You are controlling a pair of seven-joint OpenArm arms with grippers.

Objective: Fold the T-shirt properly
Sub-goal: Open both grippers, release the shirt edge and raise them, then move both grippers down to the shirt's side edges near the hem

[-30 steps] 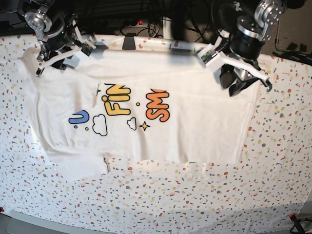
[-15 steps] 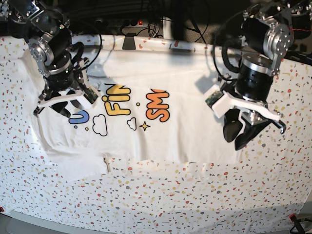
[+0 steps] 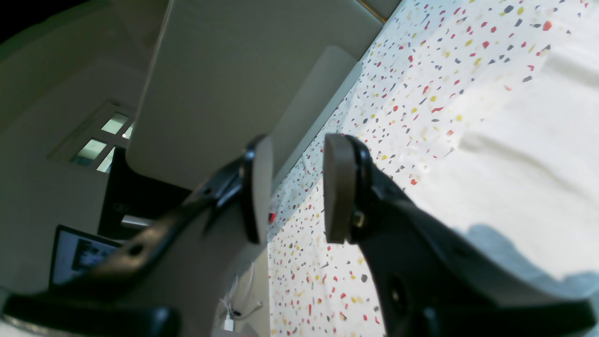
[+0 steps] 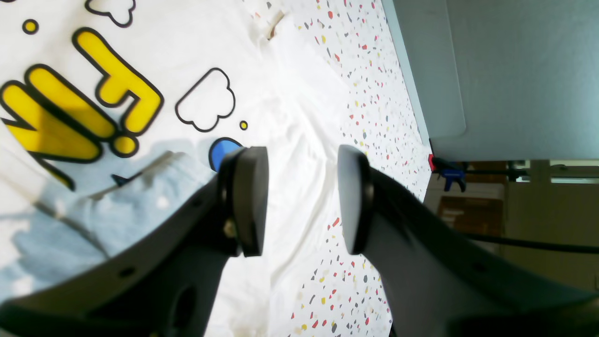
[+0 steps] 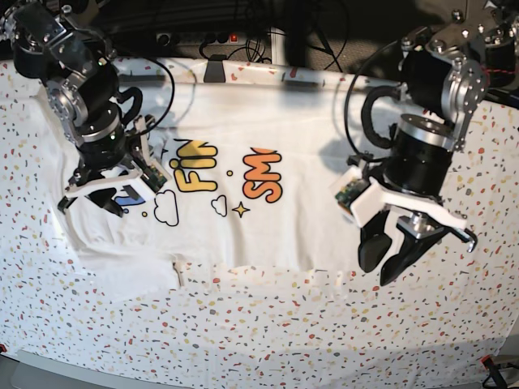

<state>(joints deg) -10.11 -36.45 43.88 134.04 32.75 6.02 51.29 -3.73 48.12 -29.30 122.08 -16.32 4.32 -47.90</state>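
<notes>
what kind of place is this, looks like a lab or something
Probably a robotics lab or workshop. Two robot arms work over a table with a speckled cover, where a printed white T-shirt lies spread. Cables and a power strip run behind it, and a laptop sits nearby.

The right gripper (image 5: 116, 203) covered the blue letter and part of the T-shirt (image 5: 324, 178) print toward the table's (image 5: 268, 324) left edge. The left gripper (image 5: 389, 263) hid the shirt's lower right corner, and the table's corners were cut off by the base view's edges
</notes>
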